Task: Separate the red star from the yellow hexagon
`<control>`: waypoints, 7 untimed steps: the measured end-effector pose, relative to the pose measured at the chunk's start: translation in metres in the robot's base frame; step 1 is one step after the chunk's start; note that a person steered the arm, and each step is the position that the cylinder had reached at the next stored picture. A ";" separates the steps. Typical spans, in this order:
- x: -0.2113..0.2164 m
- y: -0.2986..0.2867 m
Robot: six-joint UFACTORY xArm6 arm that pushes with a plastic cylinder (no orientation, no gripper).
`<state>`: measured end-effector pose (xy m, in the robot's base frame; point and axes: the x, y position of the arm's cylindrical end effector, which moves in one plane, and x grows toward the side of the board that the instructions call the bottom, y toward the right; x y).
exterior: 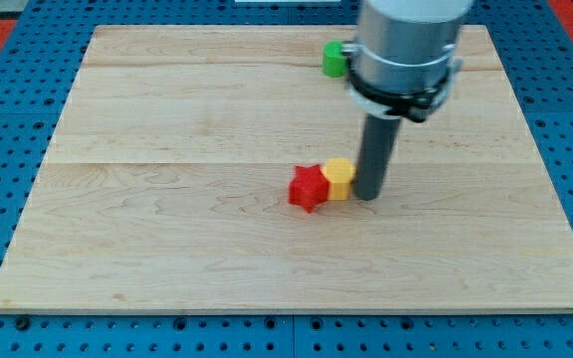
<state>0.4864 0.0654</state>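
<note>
Red star (307,187) sits near the middle of the wooden board (167,219), touching the yellow hexagon (338,178) on its left side as you see it; no gap visible between the two. You've got no gripper on this rig, just the dark rod, so nothing to open or close. My tip (369,196) is down at the board just to the view's right of the hexagon, right beside it, maybe touching, can't tell from this angle. Key relation: tip, hexagon and star lie almost on one line running right to left, star slightly lower in the view. So the star is on the far side of the hexagon from the tip. If you push straight left from here, you'll likely shove both blocks together as a pair and gain no separation. Better bet, in my judgement: push the hexagon sideways, toward the view's top or bottom, so it slides off the star. Risk is the star's points catching the hexagon and dragging along. Green block (333,58) sits near the view's top, partly hidden behind the arm, well clear of all this.
</note>
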 end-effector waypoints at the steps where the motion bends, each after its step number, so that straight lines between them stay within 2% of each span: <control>1: 0.003 -0.042; 2: 0.005 -0.044; 3: -0.024 -0.098; 4: -0.029 -0.127; 7: -0.021 -0.127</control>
<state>0.4651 -0.0621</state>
